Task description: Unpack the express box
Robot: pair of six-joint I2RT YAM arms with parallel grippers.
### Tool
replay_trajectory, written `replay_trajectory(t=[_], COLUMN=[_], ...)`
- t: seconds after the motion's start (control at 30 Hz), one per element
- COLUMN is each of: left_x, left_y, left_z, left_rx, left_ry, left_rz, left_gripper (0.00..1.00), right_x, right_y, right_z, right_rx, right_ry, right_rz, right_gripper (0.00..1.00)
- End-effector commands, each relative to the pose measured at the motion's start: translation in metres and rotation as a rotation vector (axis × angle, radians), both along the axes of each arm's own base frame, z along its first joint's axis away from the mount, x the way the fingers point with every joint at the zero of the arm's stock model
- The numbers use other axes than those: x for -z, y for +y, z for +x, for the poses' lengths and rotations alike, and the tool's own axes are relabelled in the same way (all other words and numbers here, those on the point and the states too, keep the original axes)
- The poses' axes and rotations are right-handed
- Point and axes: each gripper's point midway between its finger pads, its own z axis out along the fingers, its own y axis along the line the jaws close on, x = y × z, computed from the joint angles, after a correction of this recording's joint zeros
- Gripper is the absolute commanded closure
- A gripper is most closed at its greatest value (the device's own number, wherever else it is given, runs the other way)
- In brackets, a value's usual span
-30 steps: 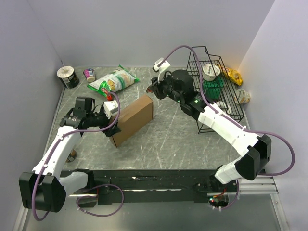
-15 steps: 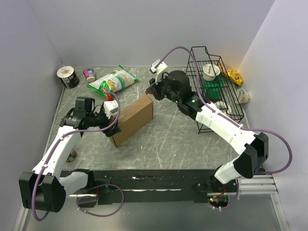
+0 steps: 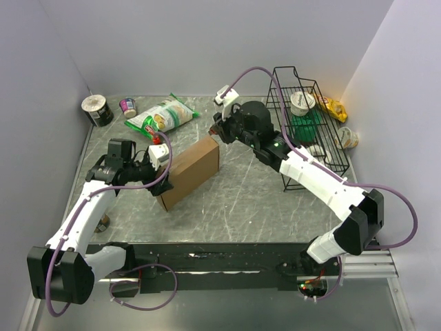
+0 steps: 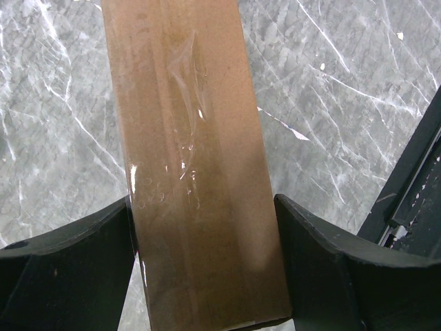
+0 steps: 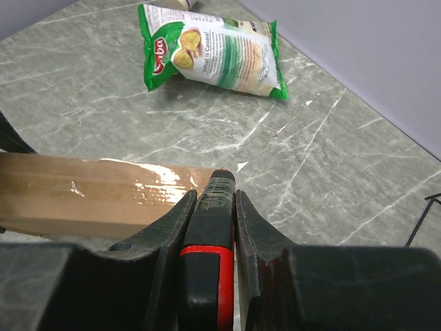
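The express box (image 3: pixel 193 168), plain brown cardboard with clear tape along its narrow face, stands on its long edge in the middle of the table. My left gripper (image 3: pixel 164 181) is shut on its near left end; in the left wrist view both black fingers (image 4: pixel 83 269) press the box (image 4: pixel 189 158) from either side of the gripper (image 4: pixel 203 207). My right gripper (image 3: pixel 218 128) hovers at the box's far right corner, shut on a black-and-red cutter (image 5: pixel 209 276). In the right wrist view the cutter tip, beyond the gripper (image 5: pixel 214 198), reaches the box's taped top edge (image 5: pixel 83 189).
A green-and-white snack bag (image 3: pixel 162 114) lies behind the box. A tin (image 3: pixel 97 109) and a small cup (image 3: pixel 128 106) sit in the back left corner. A black wire rack (image 3: pixel 286 148) with cups stands at right, a yellow packet (image 3: pixel 333 107) and a tub (image 3: pixel 346 138) beside it.
My right gripper with the cutter has edged slightly left, closer to the box's far corner. The left arm and the box have not moved.
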Motion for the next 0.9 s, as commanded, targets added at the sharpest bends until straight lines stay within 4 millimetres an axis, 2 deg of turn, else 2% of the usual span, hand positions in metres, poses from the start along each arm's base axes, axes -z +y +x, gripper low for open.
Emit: replay_trajectory(t=[0.0, 0.6, 0.87], left_x=[0.015, 0.018, 0.019], left_y=[0.002, 0.003, 0.005], left_z=[-0.008, -0.007, -0.002], left_rx=[-0.003, -0.011, -0.043], left_ry=[0.045, 0.059, 0.063], left_rz=[0.019, 0.02, 0.023], left_gripper=[0.21, 0.21, 0.23], right_x=[-0.008, 0.013, 0.02], right_y=[0.005, 0.005, -0.006], right_z=[0.005, 0.005, -0.01], right_rx=[0.008, 0.002, -0.016], right_ry=[-0.036, 0.012, 0.074], right_rz=[0.014, -0.038, -0.102], right_gripper=[1.0, 1.0, 1.0])
